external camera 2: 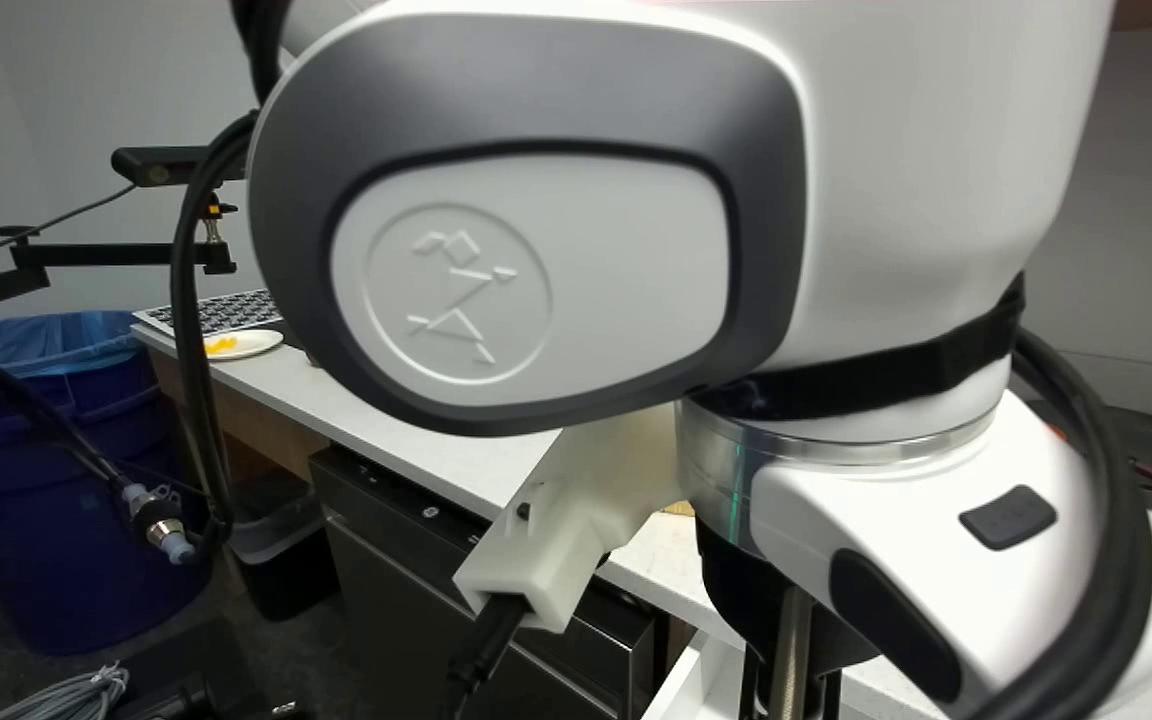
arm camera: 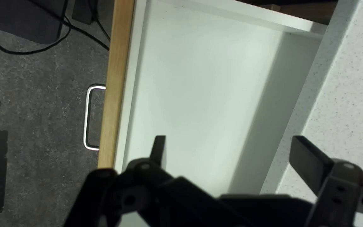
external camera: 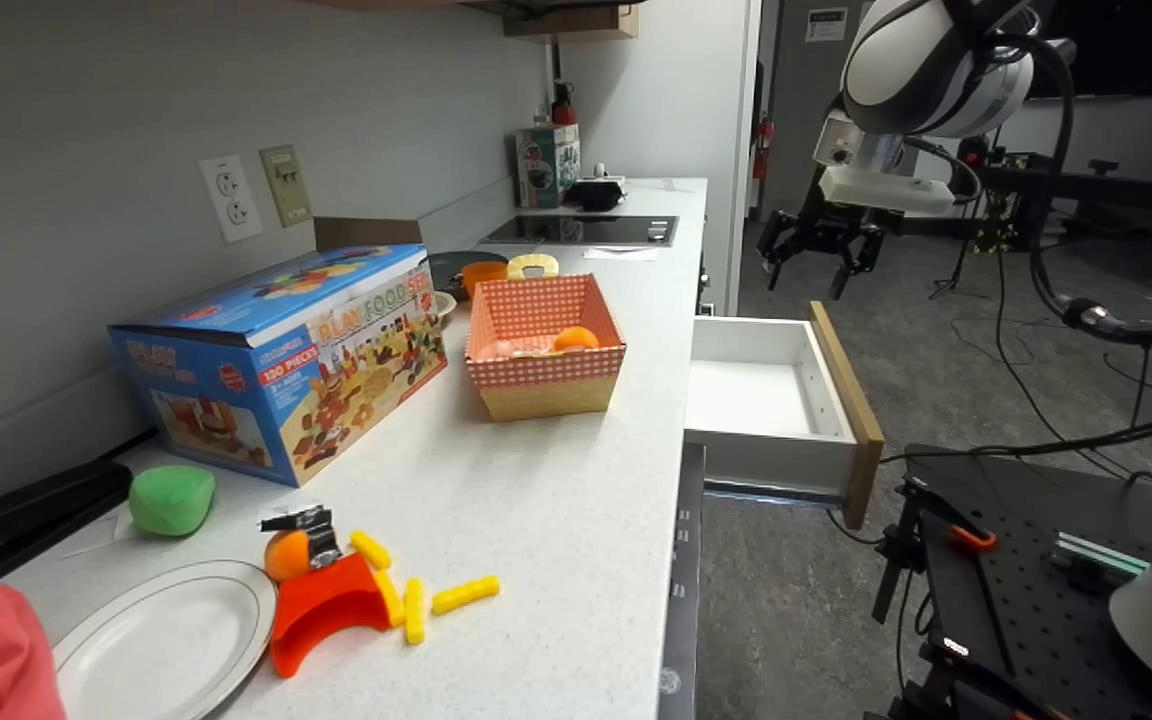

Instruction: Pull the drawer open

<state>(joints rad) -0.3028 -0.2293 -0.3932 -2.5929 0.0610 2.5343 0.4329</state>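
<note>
Black two-finger end effector (arm camera: 228, 138): jaws were spread.
Shallow white drawer with light-wood-edged front (external camera: 751, 392): stuck out from under speckled white counter (external camera: 556, 510), beneath end effector.
Silver metal bar handle (arm camera: 86, 116): sat on drawer front.

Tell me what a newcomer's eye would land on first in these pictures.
Probably the open drawer, jutting from beneath the white counter, with the pincer hanging open higher up. Next, likely the bright blue toy food box on the counter, beside a red-checked basket. In an exterior view, the white arm fills much of the frame.
</note>
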